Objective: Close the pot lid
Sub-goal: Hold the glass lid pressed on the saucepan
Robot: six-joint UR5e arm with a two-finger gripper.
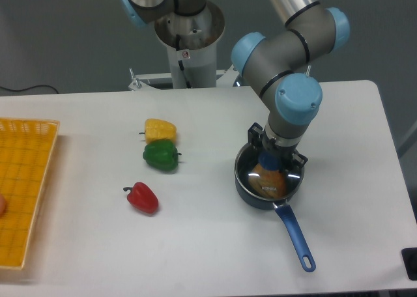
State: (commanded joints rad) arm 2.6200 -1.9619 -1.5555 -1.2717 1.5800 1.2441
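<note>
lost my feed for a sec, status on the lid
Tool down over the pot, on the blue knob; jaws visible. Pot lid looks seated on the pot. Nothing in the way; peppers well off to the side.

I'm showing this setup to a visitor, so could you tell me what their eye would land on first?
Likely the gripper, lowered onto the glass pot lid atop the blue-handled pot at right of centre. Next come three peppers to its left: yellow, green, red.

My gripper (270, 161) sits right of centre at the blue knob of the pot lid (268, 180), which lies on the pot (251, 194); its handle points lower right.
</note>
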